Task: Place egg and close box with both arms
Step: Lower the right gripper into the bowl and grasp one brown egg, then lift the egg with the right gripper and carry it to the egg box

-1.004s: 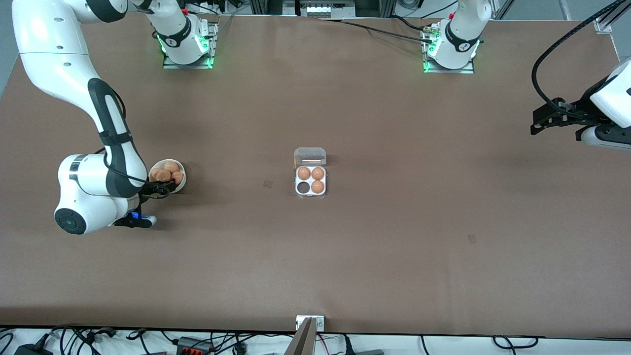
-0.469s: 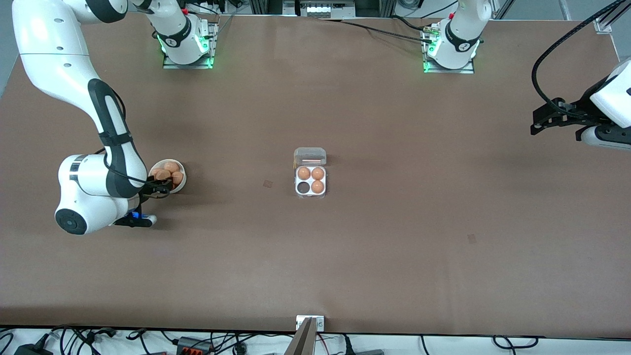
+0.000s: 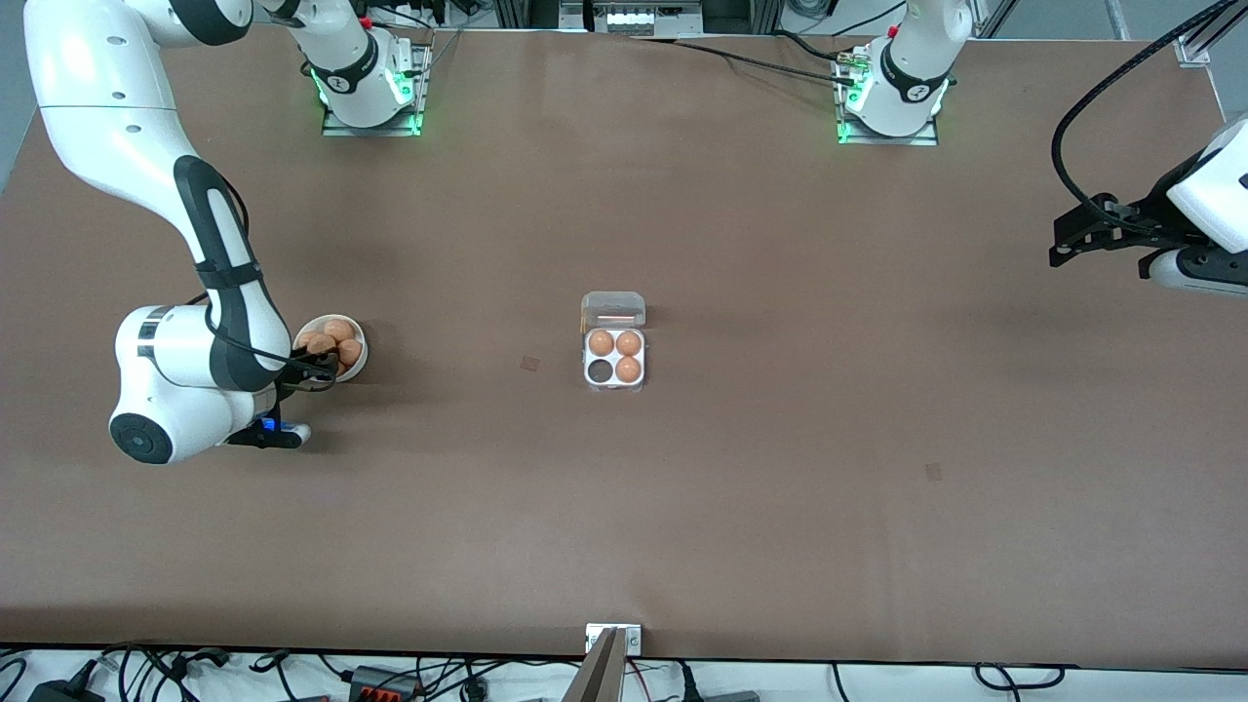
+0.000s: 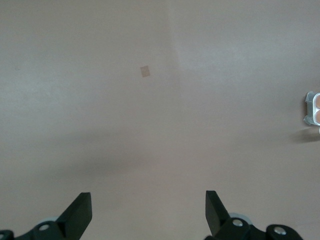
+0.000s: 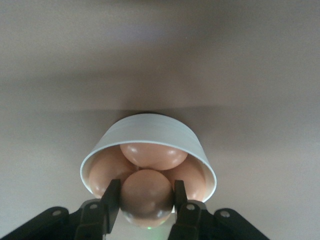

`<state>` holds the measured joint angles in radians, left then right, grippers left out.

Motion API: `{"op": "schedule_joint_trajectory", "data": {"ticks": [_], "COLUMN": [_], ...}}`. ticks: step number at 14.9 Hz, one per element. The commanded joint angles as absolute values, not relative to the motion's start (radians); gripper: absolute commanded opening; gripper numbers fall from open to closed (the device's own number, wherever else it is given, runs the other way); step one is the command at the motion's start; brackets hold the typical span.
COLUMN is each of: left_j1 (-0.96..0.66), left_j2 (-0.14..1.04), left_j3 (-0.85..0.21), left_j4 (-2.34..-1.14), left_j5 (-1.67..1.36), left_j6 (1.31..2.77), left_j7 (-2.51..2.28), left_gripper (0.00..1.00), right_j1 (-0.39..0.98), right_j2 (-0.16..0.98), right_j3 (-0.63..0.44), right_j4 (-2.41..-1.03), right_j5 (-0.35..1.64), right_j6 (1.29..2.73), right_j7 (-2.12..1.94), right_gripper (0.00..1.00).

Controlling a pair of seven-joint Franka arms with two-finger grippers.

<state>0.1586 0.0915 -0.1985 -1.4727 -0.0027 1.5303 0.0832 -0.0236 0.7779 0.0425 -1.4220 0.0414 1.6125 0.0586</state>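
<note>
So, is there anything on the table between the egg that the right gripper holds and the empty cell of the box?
Nothing visible. The right gripper is shut on the egg in the bowl; only bare table lies toward the box.

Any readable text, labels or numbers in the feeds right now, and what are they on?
No words or numbers can be read.
Box lid: no print visible.
Dark round emblems on both arm bases: too small to read.
Egg, bowl, right gripper, left gripper: no print visible.
</note>
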Motion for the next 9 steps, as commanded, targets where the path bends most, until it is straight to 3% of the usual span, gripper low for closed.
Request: {"op": "schedule_joint_trajectory", "data": {"ticks": [1,5,9], "left_j1": [0.161,0.161,0.163], "left_j2": [0.103,0.103,0.103], "left_j3": [-0.202,-0.202,-0.202], "left_j4": [-1.445,-1.445,-1.445], "left_j5": [-0.006,-0.006,-0.006], "left_j6": [1.514,1.514,1.514], "left_j7": [0.075,0.075,0.075], "left_gripper": [1.0,1.0,1.0], "right_j1": [-0.026,-0.011,0.035], "right_j2": [0.775,0.759,0.677], "right_j3": [0.049,0.051,0.052], "right_j4": [-1.372,-1.231,-1.224], "right_j5": [0.048,0.04,0.04], "right_j6": [1.557,1.445,1.505], "right_j7": [0.051,0.055,0.06], "right_gripper": [0.23,0.23,0.24]}}
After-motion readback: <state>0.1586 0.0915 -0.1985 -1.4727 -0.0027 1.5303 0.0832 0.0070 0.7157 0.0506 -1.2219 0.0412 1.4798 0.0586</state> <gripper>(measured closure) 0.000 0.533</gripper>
